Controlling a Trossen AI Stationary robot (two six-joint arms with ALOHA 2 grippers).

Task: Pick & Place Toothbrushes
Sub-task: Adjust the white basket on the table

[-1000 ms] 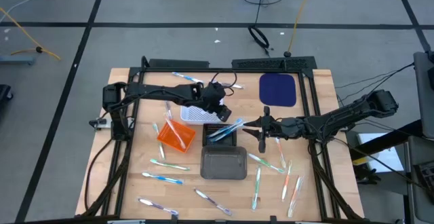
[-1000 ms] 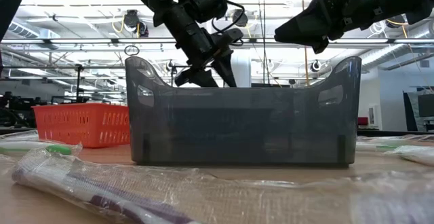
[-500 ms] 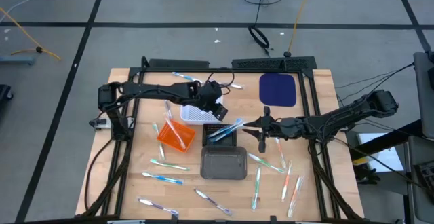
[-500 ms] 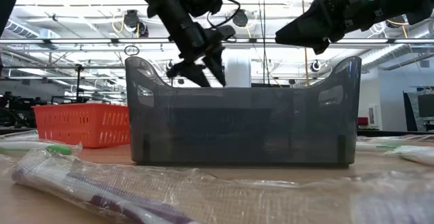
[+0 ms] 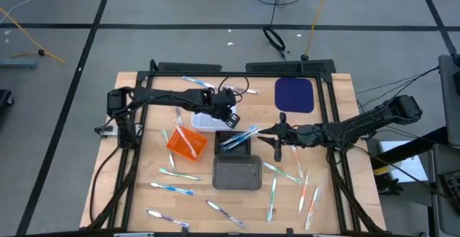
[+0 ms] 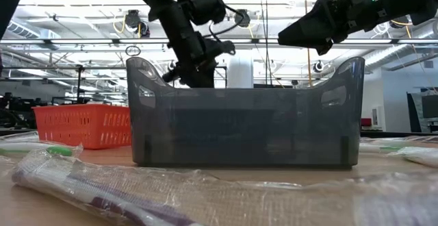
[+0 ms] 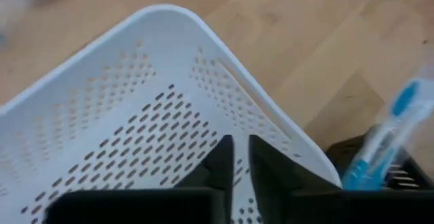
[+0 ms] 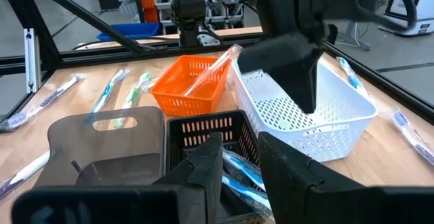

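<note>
1. Toothbrushes (image 5: 172,189) lie scattered over the wooden desk (image 5: 144,201), most of them well apart from both tools, on the near side of the grey tray (image 5: 237,172); a few blue ones (image 5: 241,136) lean in the black basket (image 8: 203,132), just beside the right tool (image 5: 267,131).
2. They look light, thin and stiff, and many seem to be in clear wrappers, so they will likely be slippery; a pinch across the middle of the handle should keep one balanced.
3. Left tool (image 7: 241,157) hangs over the white basket (image 7: 135,115), its fingers drawn nearly together with only a narrow slit between them, and nothing is visible in that slit.
4. Right tool sits just to the right of the black basket, its fingers partly apart; from its wrist view the gap appears empty, though the blue brushes just below it make this hard to confirm.
5. To the left of the white basket, an orange basket (image 8: 193,81) holds one wrapped brush (image 8: 210,71), well apart from the right tool.
</note>
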